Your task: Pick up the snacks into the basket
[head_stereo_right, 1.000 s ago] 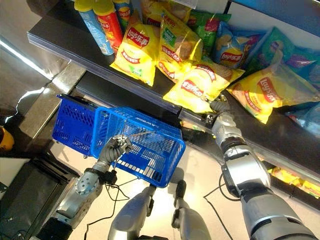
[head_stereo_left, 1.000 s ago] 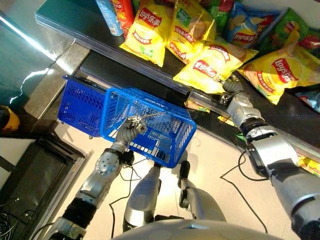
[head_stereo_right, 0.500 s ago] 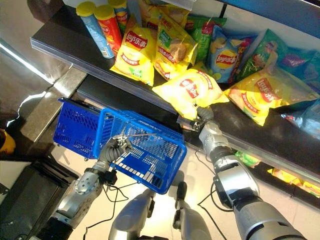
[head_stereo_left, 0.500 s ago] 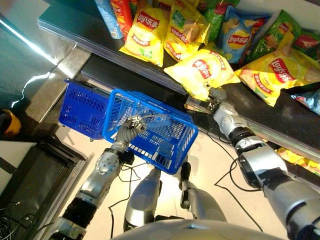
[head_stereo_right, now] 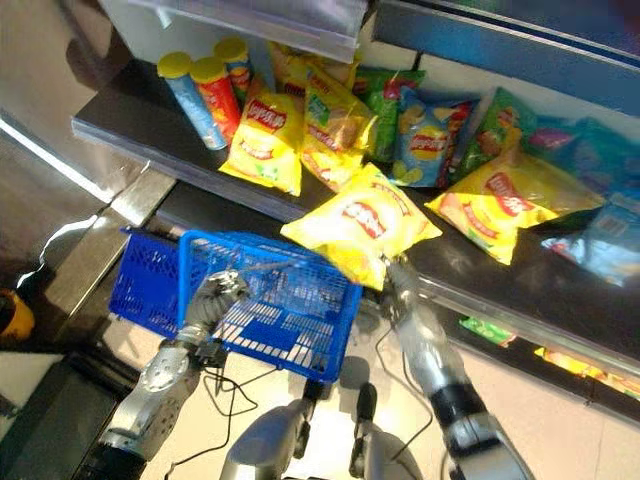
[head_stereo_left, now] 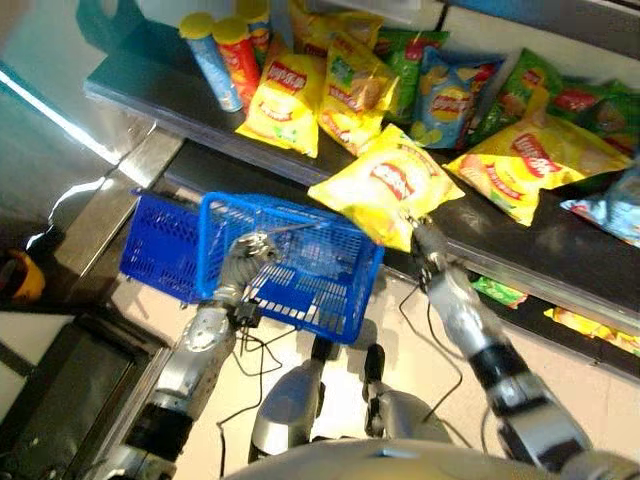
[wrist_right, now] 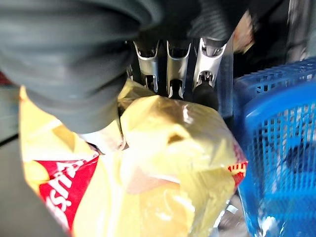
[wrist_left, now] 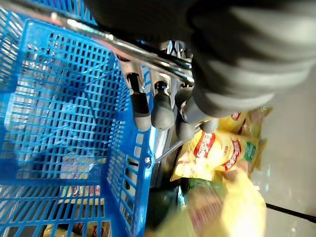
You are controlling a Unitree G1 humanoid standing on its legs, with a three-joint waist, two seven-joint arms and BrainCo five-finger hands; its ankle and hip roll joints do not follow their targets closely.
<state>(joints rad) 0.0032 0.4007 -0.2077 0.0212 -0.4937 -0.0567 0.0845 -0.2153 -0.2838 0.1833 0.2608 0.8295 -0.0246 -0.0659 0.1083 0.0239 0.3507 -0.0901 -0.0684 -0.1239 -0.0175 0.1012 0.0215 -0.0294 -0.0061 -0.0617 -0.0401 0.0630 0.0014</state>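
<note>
Right eye view: the right hand (head_stereo_right: 392,272) pinched a yellow chip bag (head_stereo_right: 360,224) beside the blue basket (head_stereo_right: 285,305), whose wire handle (wrist_left: 129,50) the left hand (head_stereo_right: 214,295) gripped; the corner pinch could slip, dropping the bag outside.

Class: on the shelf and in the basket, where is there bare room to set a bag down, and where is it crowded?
Free: the blue basket's interior and the dark shelf front before the tubes. Crowded: the shelf's chip bags.
</note>
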